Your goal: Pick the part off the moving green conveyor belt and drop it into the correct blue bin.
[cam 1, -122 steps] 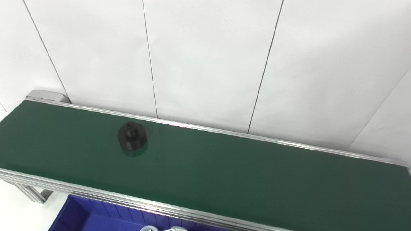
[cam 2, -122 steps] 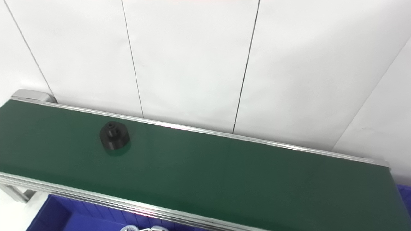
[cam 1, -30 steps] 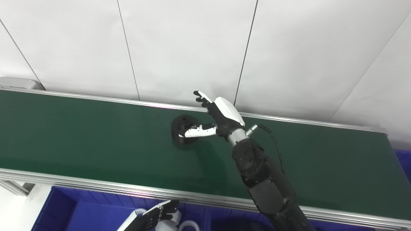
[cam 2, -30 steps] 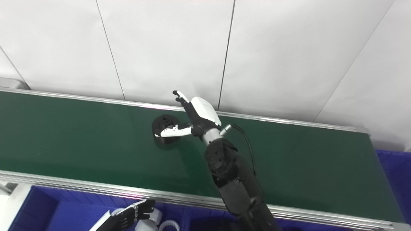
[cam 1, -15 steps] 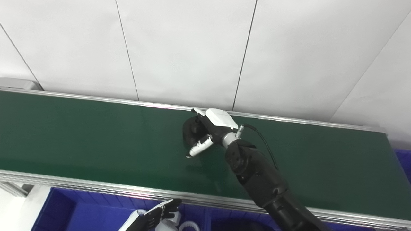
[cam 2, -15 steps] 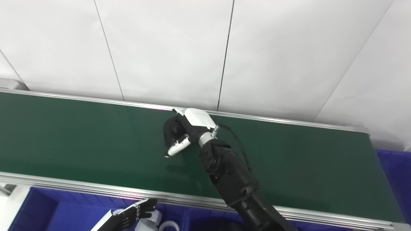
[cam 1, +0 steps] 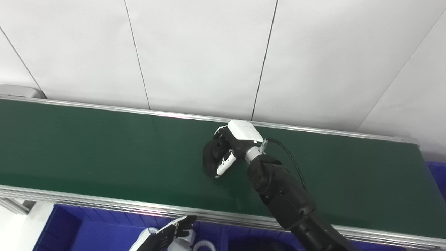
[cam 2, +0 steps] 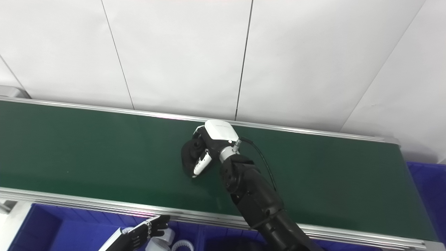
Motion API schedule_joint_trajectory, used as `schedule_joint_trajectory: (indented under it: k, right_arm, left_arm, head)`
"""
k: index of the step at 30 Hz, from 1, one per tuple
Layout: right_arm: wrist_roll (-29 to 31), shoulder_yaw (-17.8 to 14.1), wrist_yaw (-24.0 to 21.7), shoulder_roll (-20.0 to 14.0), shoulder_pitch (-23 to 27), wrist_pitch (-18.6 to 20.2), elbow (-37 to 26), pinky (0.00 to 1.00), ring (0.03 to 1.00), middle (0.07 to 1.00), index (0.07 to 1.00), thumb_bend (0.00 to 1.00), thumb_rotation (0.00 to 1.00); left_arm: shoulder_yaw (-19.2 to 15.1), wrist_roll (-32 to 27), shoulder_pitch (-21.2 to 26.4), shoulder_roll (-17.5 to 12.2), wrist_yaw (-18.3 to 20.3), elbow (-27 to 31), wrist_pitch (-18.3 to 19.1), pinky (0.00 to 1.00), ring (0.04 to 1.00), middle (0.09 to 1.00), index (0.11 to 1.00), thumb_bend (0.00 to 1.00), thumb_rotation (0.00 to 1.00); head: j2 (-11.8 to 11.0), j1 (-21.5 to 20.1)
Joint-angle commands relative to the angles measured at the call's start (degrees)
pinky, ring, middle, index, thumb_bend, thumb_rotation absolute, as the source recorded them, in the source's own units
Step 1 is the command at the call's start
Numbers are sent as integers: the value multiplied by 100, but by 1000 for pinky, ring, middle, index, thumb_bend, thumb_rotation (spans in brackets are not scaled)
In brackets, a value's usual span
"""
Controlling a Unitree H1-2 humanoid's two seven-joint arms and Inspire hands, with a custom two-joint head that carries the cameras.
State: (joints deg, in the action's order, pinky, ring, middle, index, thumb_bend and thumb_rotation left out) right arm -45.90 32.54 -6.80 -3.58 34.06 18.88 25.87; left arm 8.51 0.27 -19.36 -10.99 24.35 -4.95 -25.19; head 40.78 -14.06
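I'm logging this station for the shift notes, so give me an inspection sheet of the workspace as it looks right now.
Surface: green conveyor belt with silver side rails, bare apart from the part.
Job's things: black round part on the belt; blue bins below the near rail.
Clutter: white ring-shaped parts in a bin.
Hands: right hand curled around the part, lift cannot be judged; left hand low over the bins, holding nothing visible.
Cables: black cable looping from the right wrist.
Surroundings: white panelled wall behind the belt.
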Motion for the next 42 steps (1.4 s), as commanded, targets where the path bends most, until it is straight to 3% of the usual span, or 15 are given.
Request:
schedule_joint_trajectory:
  k: [1,6,11,14,17,19,28,35,38,42]
  right_arm:
    - [-66,-8,343,111,44,-203,-74,343,397,499,524,516,0]
    - [-19,-46,646,118,-83,-236,-199,323,382,486,538,513,0]
    - [-16,-128,660,56,-380,-84,-779,345,384,494,542,511,0]
    - [0,-262,630,-7,-744,-12,-1467,343,382,494,546,510,0]
    - [-69,-404,362,-126,-1278,237,-2642,341,385,498,543,510,0]
    - [-130,-508,295,-167,-1605,325,-3272,287,363,471,549,508,0]
    - [-377,-763,3,-570,-3093,131,-5195,273,401,512,491,515,0]
    - [-539,-954,59,-987,-4433,-227,-5861,287,358,465,555,505,0]
    - [-562,-1078,-14,-1101,-4865,-227,-5927,304,403,505,497,515,0]
    - [-615,-1263,25,-1178,-5338,-208,-5748,229,404,508,490,516,0]
  left_arm:
    - [19,-83,6,-40,-62,121,-173,857,892,910,880,934,591]
    - [-10,-152,23,-37,6,85,-173,855,892,913,882,937,591]
    - [-10,-136,2,-44,-1,120,-173,857,892,913,882,923,581]
    - [7,-114,-27,-76,-5,174,-173,893,908,918,892,915,594]
    - [-13,-178,-51,-77,57,227,-173,908,915,918,890,903,584]
    - [-16,-183,-59,-76,65,269,-173,904,914,918,891,902,584]
    - [-339,-536,-19,138,479,365,-173,887,903,907,886,998,716]
    - [-470,-695,22,185,836,541,-173,856,898,912,874,1000,661]
    - [-473,-800,27,155,918,618,-173,857,902,914,866,1000,630]
    - [-438,-905,27,109,951,698,-171,843,904,914,868,1000,620]
  head:
    - [10,-13]
    - [31,-58]
    - [106,-133]
    - [180,-145]
    - [285,-170]
    - [351,-166]
    - [869,-217]
    - [1141,-287]
    - [1304,-423]
    - [1398,-477]
